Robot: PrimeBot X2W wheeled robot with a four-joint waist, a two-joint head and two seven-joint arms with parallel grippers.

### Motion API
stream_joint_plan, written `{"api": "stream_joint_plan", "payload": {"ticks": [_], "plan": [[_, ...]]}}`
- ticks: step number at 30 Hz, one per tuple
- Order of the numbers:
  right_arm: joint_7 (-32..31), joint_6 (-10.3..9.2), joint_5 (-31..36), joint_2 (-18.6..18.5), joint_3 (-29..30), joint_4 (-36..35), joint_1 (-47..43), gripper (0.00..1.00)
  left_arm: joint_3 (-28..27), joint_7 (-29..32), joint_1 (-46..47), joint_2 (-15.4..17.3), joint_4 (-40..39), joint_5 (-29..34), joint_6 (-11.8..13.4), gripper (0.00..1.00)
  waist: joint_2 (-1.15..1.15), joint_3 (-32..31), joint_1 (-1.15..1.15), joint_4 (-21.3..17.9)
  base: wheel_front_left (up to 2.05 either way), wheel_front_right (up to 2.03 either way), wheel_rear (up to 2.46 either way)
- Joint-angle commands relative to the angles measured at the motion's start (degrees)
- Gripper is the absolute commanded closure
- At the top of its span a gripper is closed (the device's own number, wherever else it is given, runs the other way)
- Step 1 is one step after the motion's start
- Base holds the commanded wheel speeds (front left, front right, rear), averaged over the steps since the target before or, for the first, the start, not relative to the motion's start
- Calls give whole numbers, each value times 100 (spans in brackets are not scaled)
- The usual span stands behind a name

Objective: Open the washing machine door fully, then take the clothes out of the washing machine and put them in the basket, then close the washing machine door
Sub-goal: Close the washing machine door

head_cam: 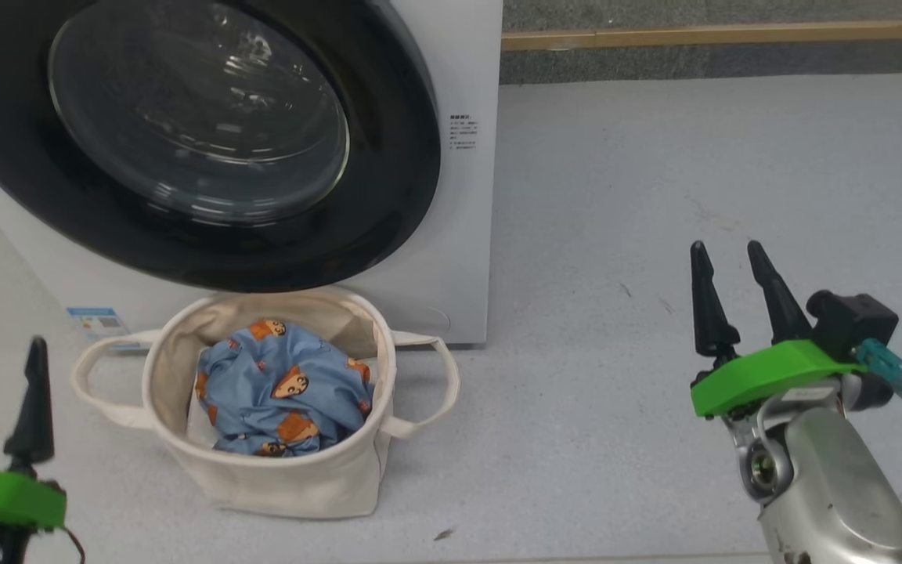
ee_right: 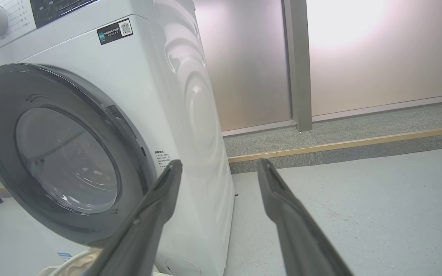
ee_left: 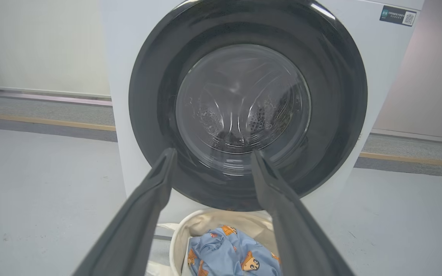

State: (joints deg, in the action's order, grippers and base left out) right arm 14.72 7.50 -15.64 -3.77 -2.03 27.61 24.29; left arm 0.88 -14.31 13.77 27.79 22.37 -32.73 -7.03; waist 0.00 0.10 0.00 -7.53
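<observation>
Washing machine door (head_cam: pixel 208 141) closed against the washing machine (head_cam: pixel 463 204), upper left of frame. Clothes (head_cam: pixel 279 392) lie inside the basket (head_cam: pixel 286 489), on the floor directly below the door. Left claw (head_cam: pixel 3 350), lower left: spread, empty. Right claw (head_cam: pixel 727 249), lower right: spread, empty.

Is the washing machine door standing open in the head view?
No, the washing machine door sits closed, its black rim flush against the white front of the washing machine.
</observation>
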Motion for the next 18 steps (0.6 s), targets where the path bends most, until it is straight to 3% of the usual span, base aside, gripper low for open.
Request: {"api": "stream_joint_plan", "payload": {"ticks": [1,11,18], "plan": [[28,-1,26,90,-109,-255,111,0,-254,-61,95,209,-123,-33,23,0,0,-38,0,-15,0,0,0],[28,-1,99,90,51,-311,-212,0,-373,-57,-344,118,-107,-383,0,0,0,-165,0,54,0,0,0],[28,-1,213,90,23,-333,-407,0,-312,-58,-420,173,-134,-279,38,0,0,-196,0,80,0,0,0]]}}
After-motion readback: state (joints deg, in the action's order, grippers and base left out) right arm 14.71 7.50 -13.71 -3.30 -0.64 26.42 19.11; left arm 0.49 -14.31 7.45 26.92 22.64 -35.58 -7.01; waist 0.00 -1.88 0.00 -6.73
